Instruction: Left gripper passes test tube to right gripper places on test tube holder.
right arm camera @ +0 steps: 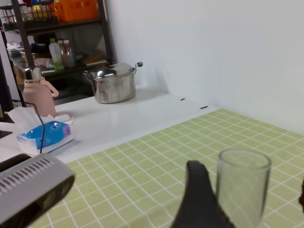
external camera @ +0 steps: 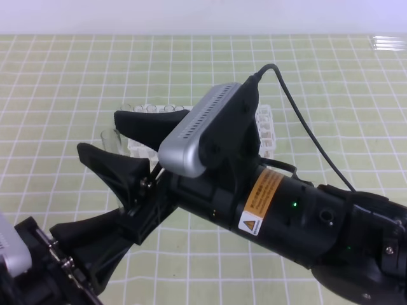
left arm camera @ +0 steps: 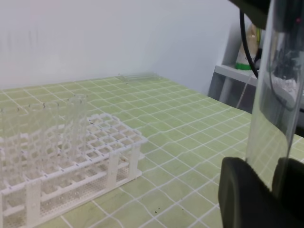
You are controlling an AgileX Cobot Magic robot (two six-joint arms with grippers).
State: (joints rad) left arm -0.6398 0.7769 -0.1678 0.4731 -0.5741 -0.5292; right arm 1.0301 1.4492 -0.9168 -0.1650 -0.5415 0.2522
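Note:
The test tube (left arm camera: 275, 95) stands upright and close in the left wrist view, pinched at its lower part between black fingers (left arm camera: 242, 194). My left gripper (external camera: 121, 222) reaches in from the bottom left, shut on the tube, partly cut off by the picture's edge. The right gripper (external camera: 98, 132) has come across the middle and is open, its fingers spread either side of the tube's open rim (external camera: 111, 136). In the right wrist view one finger (right arm camera: 199, 204) sits just left of the tube (right arm camera: 242, 185). The white test tube holder (external camera: 267, 130) lies behind the right camera block and holds several clear tubes (left arm camera: 71, 156).
A green gridded mat (external camera: 63, 82) covers the table. A few spare clear tubes (external camera: 388, 43) lie at the far right edge. Beyond the mat are a white counter with a steel pot (right arm camera: 114, 83), a pink bottle (right arm camera: 38, 95) and a tissue pack (right arm camera: 47, 135).

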